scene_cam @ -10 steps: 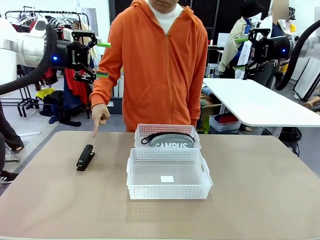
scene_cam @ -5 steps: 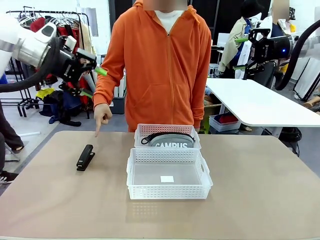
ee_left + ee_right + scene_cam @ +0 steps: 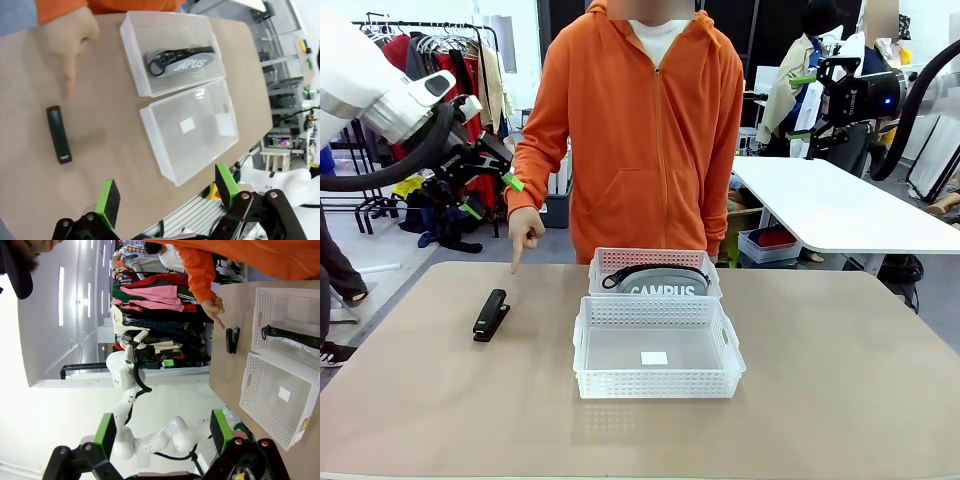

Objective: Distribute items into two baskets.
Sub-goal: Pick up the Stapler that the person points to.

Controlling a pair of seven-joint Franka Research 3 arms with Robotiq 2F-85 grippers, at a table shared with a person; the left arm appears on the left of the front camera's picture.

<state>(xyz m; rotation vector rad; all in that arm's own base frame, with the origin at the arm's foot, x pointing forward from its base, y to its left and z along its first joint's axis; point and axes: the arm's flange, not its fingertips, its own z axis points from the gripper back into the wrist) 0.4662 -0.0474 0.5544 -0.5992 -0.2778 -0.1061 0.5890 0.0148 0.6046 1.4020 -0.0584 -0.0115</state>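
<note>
A small black stapler [image 3: 491,315] [image 3: 59,135] [image 3: 231,340] lies on the tan table, left of the two baskets. The person's hand [image 3: 523,232] [image 3: 70,45] points a finger down just behind it. In the far basket [image 3: 600,262] [image 3: 145,35] [image 3: 280,305] lies the grey CAMPUS pouch [image 3: 660,283] [image 3: 187,59] [image 3: 295,336]. The near basket [image 3: 655,378] [image 3: 200,145] [image 3: 272,395] holds only a white sticker. My left gripper [image 3: 492,196] [image 3: 167,195] hangs open, high above the table's far left, tilted down. My right gripper [image 3: 803,106] [image 3: 162,432] stands open, high at the far right.
The person in an orange hoodie [image 3: 640,130] stands at the far edge behind the baskets. A white table [image 3: 840,205] stands beyond the right side and a clothes rack [image 3: 420,50] at the back left. Bare tabletop spreads in front of and right of the baskets.
My left arm has swung downward and tilted its open gripper toward the table. The right arm, the pointing hand, the stapler and the baskets have stayed put.
</note>
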